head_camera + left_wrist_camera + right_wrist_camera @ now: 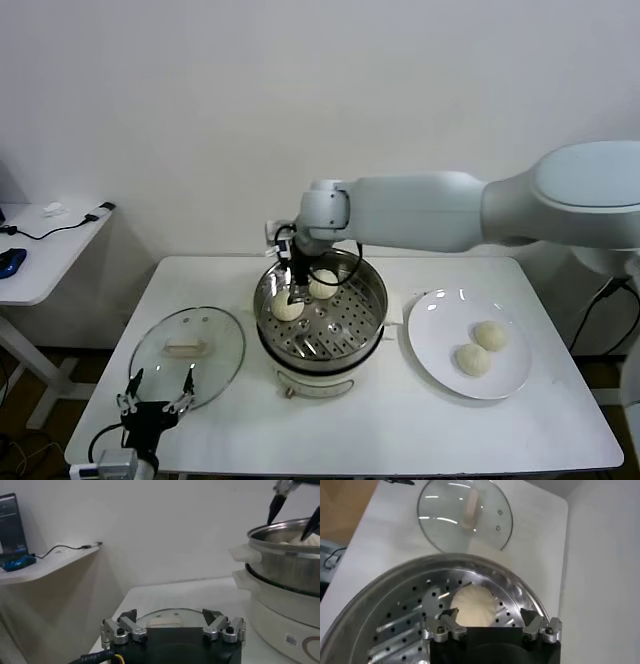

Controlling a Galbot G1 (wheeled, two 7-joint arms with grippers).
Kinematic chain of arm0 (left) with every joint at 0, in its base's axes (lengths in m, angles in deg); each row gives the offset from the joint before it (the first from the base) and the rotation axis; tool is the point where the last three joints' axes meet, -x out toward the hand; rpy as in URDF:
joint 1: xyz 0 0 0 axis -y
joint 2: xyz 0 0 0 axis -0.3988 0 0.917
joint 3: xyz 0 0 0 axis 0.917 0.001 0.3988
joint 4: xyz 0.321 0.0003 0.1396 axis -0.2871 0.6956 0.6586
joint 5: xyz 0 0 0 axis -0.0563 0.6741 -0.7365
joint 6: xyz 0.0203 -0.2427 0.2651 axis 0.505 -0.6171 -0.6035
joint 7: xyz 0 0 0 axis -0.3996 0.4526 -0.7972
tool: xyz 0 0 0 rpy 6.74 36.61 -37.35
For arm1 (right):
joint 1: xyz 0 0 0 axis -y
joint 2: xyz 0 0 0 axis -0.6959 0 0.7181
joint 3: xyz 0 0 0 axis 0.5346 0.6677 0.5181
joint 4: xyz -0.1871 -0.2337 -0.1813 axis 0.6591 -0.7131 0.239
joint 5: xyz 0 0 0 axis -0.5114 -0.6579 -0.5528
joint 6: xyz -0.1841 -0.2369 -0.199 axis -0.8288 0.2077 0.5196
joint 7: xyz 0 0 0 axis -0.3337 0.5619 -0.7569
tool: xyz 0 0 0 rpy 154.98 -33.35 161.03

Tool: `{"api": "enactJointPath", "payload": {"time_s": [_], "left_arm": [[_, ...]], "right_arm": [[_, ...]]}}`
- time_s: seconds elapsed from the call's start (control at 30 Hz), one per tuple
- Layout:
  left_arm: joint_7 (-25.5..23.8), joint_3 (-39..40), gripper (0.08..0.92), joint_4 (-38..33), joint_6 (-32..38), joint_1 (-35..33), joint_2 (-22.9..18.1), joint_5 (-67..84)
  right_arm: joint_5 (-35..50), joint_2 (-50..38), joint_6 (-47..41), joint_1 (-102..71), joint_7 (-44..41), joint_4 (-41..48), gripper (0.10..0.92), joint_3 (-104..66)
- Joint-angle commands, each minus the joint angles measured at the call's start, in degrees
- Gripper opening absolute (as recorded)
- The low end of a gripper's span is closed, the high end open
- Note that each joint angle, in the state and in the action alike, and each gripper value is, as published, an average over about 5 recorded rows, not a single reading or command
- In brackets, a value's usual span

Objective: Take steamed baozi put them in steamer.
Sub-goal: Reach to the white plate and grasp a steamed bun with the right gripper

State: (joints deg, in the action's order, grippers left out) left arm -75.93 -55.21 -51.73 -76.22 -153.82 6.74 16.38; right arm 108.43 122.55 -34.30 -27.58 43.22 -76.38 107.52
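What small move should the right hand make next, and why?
Probably lift straight up out of the steamer and go toward the plate. The right hand is open above a baozi already lying in the basket, and two baozi still wait on the plate.

R arm stretched across from the right side, wrist bent down, right claw (296, 283) pointing straight down w/ fingers spread apart, nothing between them. L arm low at near-left corner, left claw (158, 391) idle, fingers also spread wide, empty.
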Motion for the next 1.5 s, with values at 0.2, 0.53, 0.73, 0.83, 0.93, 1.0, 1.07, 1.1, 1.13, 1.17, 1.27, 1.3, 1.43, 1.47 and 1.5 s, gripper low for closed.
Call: {"api": "enactJointPath", "payload": {"time_s": [0.2,0.53,0.73,0.83,0.93,1.0,1.07,1.1,1.13,1.17,1.27,1.3,1.43,1.47,1.5], "left_arm": [[-0.03,-0.09,0.823,0.25,-0.38,0.52,-0.25,-0.1],[-0.01,-0.63,0.823,0.44,-0.5,0.75,-0.62,-0.08],[0.03,-0.84,0.823,0.41,-0.42,0.71,-0.83,-0.04],[0.09,-0.86,0.823,0.54,-0.28,0.69,-0.91,-0.02],[0.14,-0.81,0.823,0.74,-0.18,0.74,-1.08,-0.03],[0.14,-0.71,0.823,0.81,-0.18,0.76,-1.19,-0.06],[0.12,-0.63,0.823,0.82,-0.19,0.74,-1.25,-0.09],[0.12,-0.63,0.823,0.83,-0.2,0.74,-1.25,-0.11],[0.11,-0.65,0.823,0.86,-0.21,0.74,-1.24,-0.11],[0.11,-0.69,0.823,0.9,-0.21,0.75,-1.22,-0.11],[0.11,-0.8,0.823,1.06,-0.2,0.79,-1.22,-0.1],[0.11,-0.81,0.823,1.11,-0.2,0.78,-1.23,-0.1],[0.12,-0.79,0.823,1.35,-0.17,0.79,-1.31,-0.1],[0.12,-0.78,0.823,1.41,-0.16,0.81,-1.31,-0.11],[0.12,-0.76,0.823,1.44,-0.16,0.84,-1.32,-0.11]], "right_arm": [[-15.37,-31.7,15.82,13.35,-20.33,-6.13,0.823,10.59],[-26.79,-44.31,14.06,4.45,-16.77,-12.35,0.823,12.96],[-33.27,-47.06,9.6,-7.29,-11.9,-12.71,0.823,6.02],[-35.67,-47.87,7.63,-13.48,-9.7,-11.47,0.823,1.64],[-36.89,-48.05,6.34,-18.63,-8.29,-9.51,0.823,-3.74],[-36.95,-47.65,5.62,-21.49,-7.57,-8.13,0.823,-6.63],[-36.67,-47.06,5.04,-23.41,-7.06,-7.15,0.823,-8.4],[-36.55,-46.67,4.8,-24.29,-6.85,-6.73,0.823,-9.16],[-36.41,-46.3,4.59,-25.03,-6.62,-6.39,0.823,-9.76],[-36.2,-45.93,4.38,-25.73,-6.42,-6.09,0.823,-10.29],[-35.71,-44.95,3.88,-27.63,-6.01,-5.28,0.823,-11.6],[-35.61,-44.71,3.77,-28.18,-5.95,-5.07,0.823,-11.89],[-35.83,-44.16,3.45,-30.37,-5.65,-4.35,0.823,-13.25],[-36.02,-44.07,3.38,-30.99,-5.55,-4.14,0.823,-13.75],[-36.26,-43.98,3.33,-31.56,-5.45,-3.9,0.823,-14.21]]}}
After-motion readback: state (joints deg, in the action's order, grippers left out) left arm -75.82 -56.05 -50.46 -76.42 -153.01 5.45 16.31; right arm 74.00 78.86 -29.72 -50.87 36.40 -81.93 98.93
